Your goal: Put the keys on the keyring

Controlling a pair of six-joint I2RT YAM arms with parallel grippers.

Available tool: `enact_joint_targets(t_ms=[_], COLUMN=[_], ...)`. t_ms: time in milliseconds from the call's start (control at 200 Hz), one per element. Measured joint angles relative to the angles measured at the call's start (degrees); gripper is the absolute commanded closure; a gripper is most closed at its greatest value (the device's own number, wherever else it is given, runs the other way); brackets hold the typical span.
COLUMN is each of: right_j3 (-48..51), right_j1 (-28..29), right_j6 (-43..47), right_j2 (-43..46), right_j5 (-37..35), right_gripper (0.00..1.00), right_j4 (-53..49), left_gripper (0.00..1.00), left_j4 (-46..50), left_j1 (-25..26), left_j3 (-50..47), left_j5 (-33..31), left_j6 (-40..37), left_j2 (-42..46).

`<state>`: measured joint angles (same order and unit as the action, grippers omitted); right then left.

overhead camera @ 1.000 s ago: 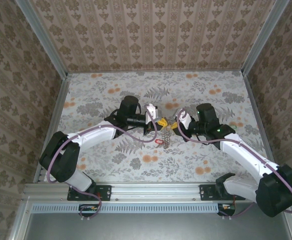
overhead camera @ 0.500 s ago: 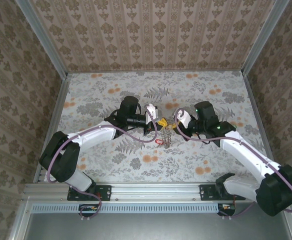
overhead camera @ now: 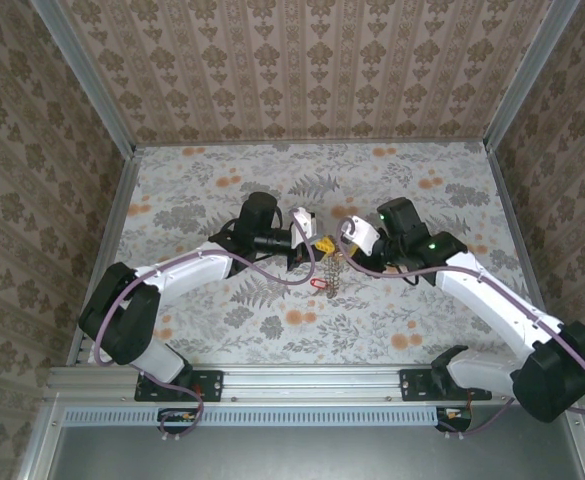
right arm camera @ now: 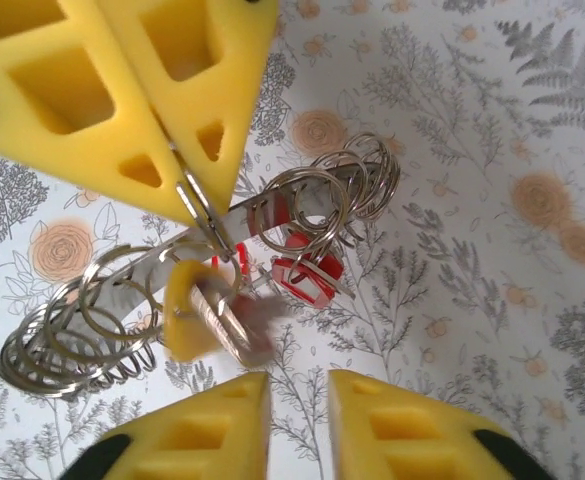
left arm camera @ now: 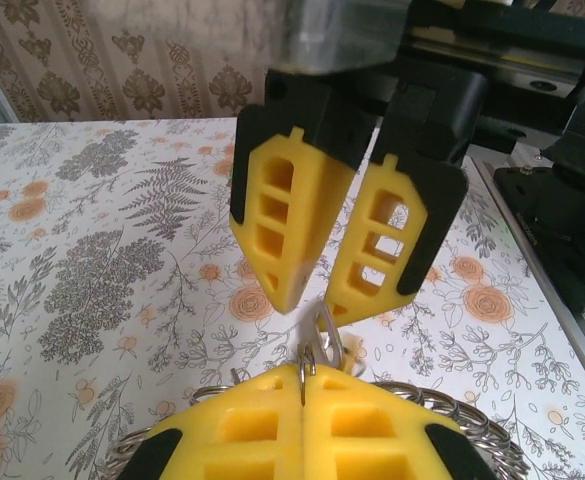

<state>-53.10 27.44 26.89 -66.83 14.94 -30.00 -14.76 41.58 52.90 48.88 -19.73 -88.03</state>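
My left gripper is shut on one link of the keyring, a chain of silvery rings held well above the table. In the right wrist view the keyring hangs in a bunch below the left gripper. Red-headed keys and a blurred yellow-headed key hang on it. My right gripper is slightly open just below that key, with nothing between its fingers. From above, the left gripper and right gripper meet mid-table, with the keyring and a red key under them.
The floral tablecloth covers the table, with patterned walls on three sides and metal rails along the edges. Purple cables loop beside both arms. Open cloth lies all round the two grippers.
My right gripper has opened and let go of the yellow-headed key, which now swings on the keyring. The right wrist has shifted left. The left gripper has held still, shut.
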Motion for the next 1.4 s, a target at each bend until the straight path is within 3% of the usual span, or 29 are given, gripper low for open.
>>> enact_joint_targets(t_ms=[260,725,1395], right_j3=[1.44,2.75,2.75], right_j1=[-0.87,-3.32,-3.30], right_j6=[0.35,0.94,5.55], right_j2=[5.62,2.97,-0.33], right_j5=[3.34,15.56,16.81], right_gripper=[0.69,0.77,0.82], right_j4=[4.70,11.19,11.26], left_gripper=[1.00,1.00,1.00], left_j4=[-0.02,-0.02,0.37], left_j1=[0.00,0.00,-0.07], left_j3=[0.00,0.00,0.00], left_j5=[0.09,0.94,1.92], left_j6=[0.00,0.02,0.04], left_j2=[0.00,0.02,0.02])
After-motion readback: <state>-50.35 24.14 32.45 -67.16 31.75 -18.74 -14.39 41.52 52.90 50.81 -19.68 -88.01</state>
